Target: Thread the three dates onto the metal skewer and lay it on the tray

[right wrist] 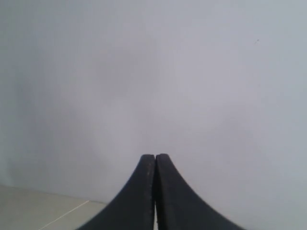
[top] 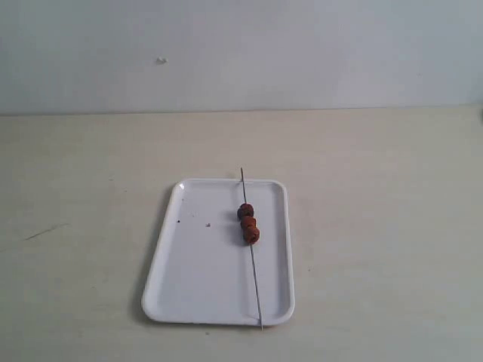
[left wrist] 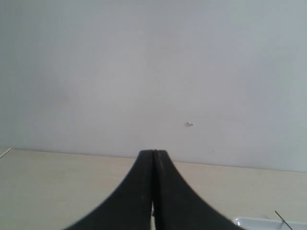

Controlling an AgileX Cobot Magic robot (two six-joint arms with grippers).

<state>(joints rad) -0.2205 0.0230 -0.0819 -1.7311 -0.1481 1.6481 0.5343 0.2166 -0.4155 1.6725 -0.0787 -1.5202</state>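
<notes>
Both are pressed fully closed and empty: the left black end effector and the right black end effector. On the pale counter, the flat white rectangular tray holds the thin grey metal skewer, with three wrinkled reddish-brown dates threaded on it.

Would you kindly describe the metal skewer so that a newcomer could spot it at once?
On the pale table lies a white rectangular tray. Along its right side in the exterior view runs the metal skewer, a thin dark rod poking past the far and near rims. It alone is straight and grey, with the three reddish-brown dates bunched on its farther half.
</notes>
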